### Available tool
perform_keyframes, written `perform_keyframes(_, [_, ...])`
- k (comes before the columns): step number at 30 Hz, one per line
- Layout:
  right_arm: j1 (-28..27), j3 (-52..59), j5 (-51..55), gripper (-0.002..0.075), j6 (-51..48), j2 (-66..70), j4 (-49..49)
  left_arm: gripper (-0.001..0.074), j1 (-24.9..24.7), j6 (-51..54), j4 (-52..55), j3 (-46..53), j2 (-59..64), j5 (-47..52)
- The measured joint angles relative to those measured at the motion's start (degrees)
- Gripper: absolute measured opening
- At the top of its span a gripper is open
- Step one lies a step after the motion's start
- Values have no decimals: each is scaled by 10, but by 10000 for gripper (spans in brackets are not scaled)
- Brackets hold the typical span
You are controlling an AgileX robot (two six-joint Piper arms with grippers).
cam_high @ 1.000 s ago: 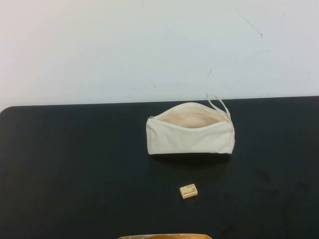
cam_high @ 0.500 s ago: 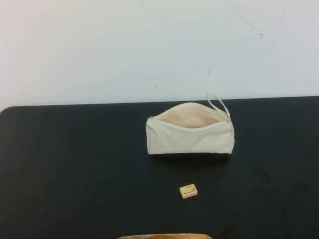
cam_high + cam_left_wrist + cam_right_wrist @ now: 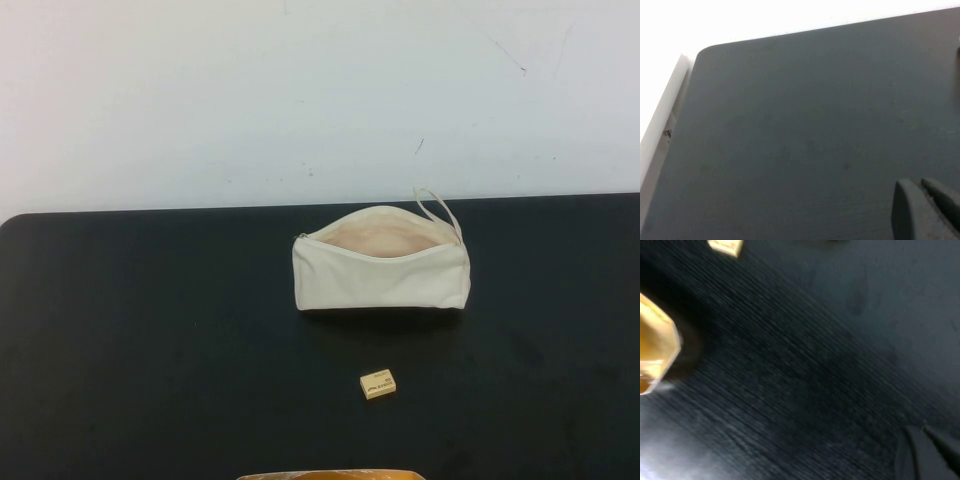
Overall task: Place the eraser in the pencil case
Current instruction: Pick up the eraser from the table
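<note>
The eraser (image 3: 378,384), a tiny tan-yellow block with dark print, lies on the black table (image 3: 150,330) near its front edge. The pencil case (image 3: 381,262), a cream-white zip pouch, lies behind it with its mouth open, showing beige lining, and its loop strap at the right end. Neither gripper shows in the high view. My left gripper (image 3: 921,187) is shut and empty over bare table near the table's left corner. My right gripper (image 3: 921,432) is shut and empty above the table; the eraser (image 3: 726,246) shows far from it in the right wrist view.
An orange-yellow object (image 3: 330,474) sits at the table's front edge, just in front of the eraser; it also shows in the right wrist view (image 3: 655,355). A white wall rises behind the table. The table's left edge and rounded corner (image 3: 700,52) show in the left wrist view.
</note>
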Motion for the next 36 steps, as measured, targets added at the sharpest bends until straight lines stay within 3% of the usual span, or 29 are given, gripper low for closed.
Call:
perform_keyframes(6, [143,-46,0,-1,98,119,-126,-1,0,0,0,0,0,0])
perform_keyframes(13, [250,-66,-17,-1,124,239,-175,-1,0,0,0,0,0,0])
perform_keyframes(17, [271,-78,-56,-1,113,285,-162,-1,0,0,0,0,0,0])
perform_keyframes(22, [278,-110,-102,-1,73,322,-45,-1,0,0,0,0,0,0])
perform_keyframes(27, [278,-164,-95,-1,13,369,44,-1,0,0,0,0,0,0])
perform_keyframes(31, [278,-200,-85,9,3,410,56,-1,0,0,0,0,0,0])
perform_keyframes(33, [278,-210,-84,52,5,430,55,-1,0,0,0,0,0,0])
perform_keyframes(36, [278,-218,-84,195,37,452,47,-1,0,0,0,0,0,0])
